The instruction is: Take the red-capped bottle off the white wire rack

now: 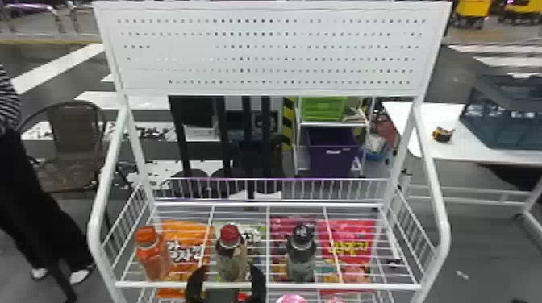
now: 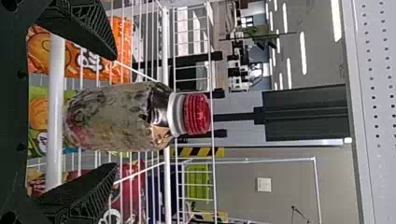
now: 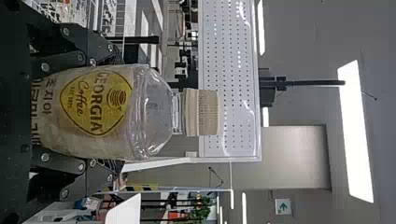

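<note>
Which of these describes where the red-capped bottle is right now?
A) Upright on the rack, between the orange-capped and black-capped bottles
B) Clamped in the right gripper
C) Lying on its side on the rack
A: the red-capped bottle stands on the white wire rack between the orange-capped bottle and the black-capped bottle, and the left gripper's open fingers leave visible gaps on both sides of it.

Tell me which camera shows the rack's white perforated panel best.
Head view: the perforated panel shows from side to side, nearly face-on. The left wrist view has a strip, the right wrist view a larger section.
</note>
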Available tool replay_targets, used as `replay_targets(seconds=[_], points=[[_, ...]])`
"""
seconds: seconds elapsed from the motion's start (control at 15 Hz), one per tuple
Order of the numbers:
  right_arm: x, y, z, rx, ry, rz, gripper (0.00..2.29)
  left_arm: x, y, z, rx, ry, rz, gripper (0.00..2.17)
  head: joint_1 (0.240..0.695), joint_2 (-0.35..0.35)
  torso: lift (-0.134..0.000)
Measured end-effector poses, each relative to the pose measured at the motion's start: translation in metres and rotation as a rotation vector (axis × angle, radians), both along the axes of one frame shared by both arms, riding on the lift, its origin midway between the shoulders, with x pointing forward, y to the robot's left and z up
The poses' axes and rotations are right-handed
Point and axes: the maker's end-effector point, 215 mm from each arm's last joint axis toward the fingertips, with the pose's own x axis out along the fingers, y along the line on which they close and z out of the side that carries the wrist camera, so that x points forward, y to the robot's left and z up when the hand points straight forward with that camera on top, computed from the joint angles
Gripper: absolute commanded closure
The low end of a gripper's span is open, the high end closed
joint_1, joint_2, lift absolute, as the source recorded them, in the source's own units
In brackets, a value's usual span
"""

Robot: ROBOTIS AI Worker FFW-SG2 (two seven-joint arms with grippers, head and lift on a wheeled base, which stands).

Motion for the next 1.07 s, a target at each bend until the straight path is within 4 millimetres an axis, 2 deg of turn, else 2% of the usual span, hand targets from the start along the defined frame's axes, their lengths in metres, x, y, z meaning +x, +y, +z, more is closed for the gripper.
replay_targets(seconds=[0.4,0.47,0.53,0.6,0.67,0.73,0.93,1.07], points=[[-0.006,-0.002,0.004,-0.003,-0.023,-0.003,1.38,0.038,0.010,-0.002,-0.004,-0.003,0.027,0.09,0.499,0.000,0.000],[-0.007,-0.003,0.005,-0.002,-0.024,-0.004,1.38,0.044,0.014,-0.001,-0.007,-0.003,0.036,0.16,0.499,0.000,0.000],[-0.007,-0.003,0.005,-0.002,-0.024,-0.004,1.38,0.048,0.018,0.000,-0.009,-0.004,0.044,0.35,0.499,0.000,0.000],[-0.007,-0.003,0.004,-0.002,-0.023,-0.004,1.38,0.052,0.022,0.001,-0.011,-0.006,0.049,0.80,0.499,0.000,0.000],[-0.007,-0.003,0.003,-0.002,-0.022,-0.004,1.38,0.055,0.023,0.002,-0.013,-0.007,0.047,1.74,0.499,0.000,0.000],[-0.007,-0.003,0.003,-0.002,-0.021,-0.004,1.38,0.056,0.025,0.003,-0.015,-0.006,0.044,2.15,0.499,0.000,0.000],[-0.005,-0.003,0.002,-0.002,-0.019,-0.003,1.38,0.050,0.016,0.000,-0.008,0.025,0.016,2.15,0.499,0.000,0.000],[-0.004,-0.003,0.000,-0.001,-0.014,-0.002,1.38,0.036,0.004,0.010,-0.007,0.030,-0.009,2.15,0.499,0.000,0.000]])
